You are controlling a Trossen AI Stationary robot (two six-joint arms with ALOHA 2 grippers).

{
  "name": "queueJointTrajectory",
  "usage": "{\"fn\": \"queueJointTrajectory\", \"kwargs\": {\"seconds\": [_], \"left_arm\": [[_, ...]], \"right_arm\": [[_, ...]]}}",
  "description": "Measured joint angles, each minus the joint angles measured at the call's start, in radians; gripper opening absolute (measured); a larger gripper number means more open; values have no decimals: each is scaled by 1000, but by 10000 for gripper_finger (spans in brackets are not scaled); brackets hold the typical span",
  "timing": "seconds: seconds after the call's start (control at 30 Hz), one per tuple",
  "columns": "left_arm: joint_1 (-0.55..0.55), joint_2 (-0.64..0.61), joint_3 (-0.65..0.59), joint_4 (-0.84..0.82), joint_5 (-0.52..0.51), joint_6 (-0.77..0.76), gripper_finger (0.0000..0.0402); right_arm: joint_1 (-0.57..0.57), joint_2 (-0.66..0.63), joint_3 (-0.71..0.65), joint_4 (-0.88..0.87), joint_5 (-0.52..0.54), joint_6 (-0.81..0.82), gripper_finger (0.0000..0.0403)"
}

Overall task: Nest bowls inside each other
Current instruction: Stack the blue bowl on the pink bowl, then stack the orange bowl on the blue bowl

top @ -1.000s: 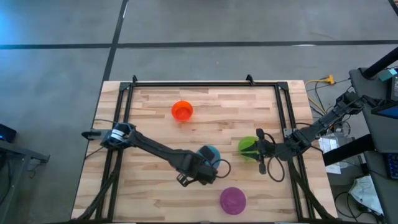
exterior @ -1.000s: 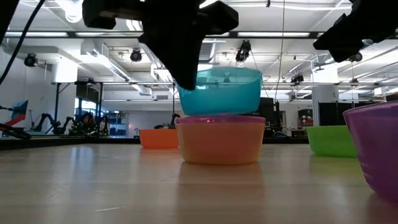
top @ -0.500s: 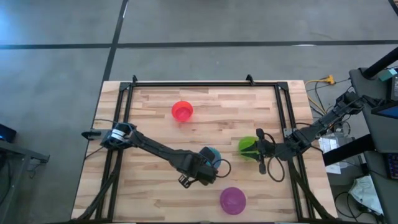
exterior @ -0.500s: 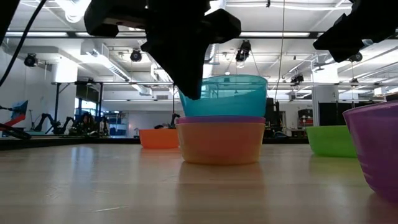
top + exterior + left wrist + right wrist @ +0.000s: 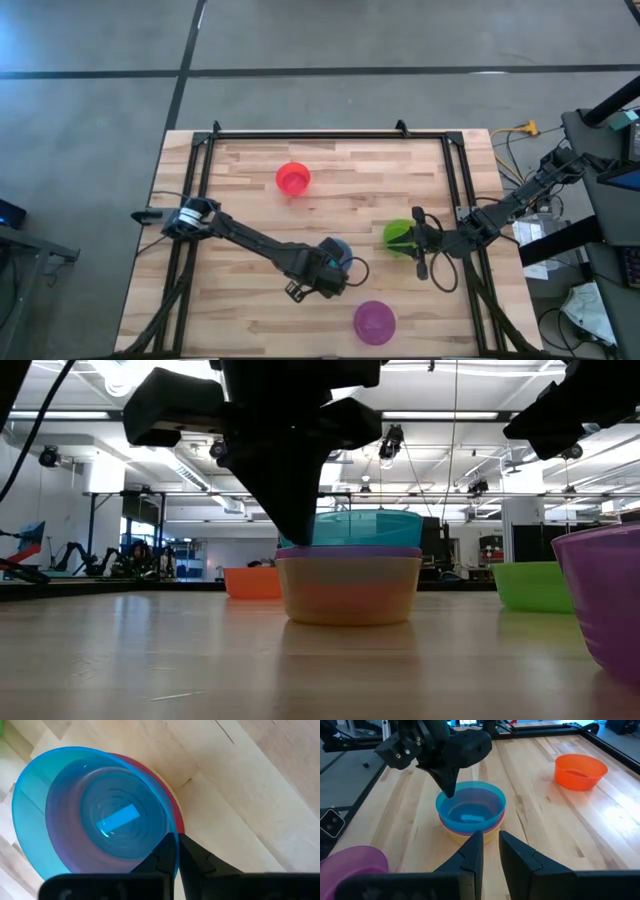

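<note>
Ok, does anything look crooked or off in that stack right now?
Nothing stands out. The cyan bowl sits level in the stack, above the purple bowl's rim and the yellow bowl, with the left gripper at its rim.

I count six bowls on my table (image 5: 240, 300): one cyan bowl (image 5: 470, 806), one magenta bowl (image 5: 175, 817) and one yellow bowl (image 5: 348, 588) stacked together, plus one red bowl (image 5: 292, 179), one green bowl (image 5: 397, 236), one purple bowl (image 5: 374, 322).
</note>
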Motion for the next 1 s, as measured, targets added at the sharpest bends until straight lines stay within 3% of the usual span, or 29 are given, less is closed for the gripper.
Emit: {"fn": "queueJointTrajectory", "kwargs": {"seconds": [0.23, 0.67, 1.0], "left_arm": [[2, 0, 0, 0, 1, 0, 4], [2, -3, 35, -13, -5, -53, 96], [6, -64, 36, -109, -168, -110, 100]], "right_arm": [[0, 0, 0, 2, 0, 6, 56], [0, 0, 0, 1, 0, 7, 57], [0, 0, 0, 0, 0, 7, 57]]}}
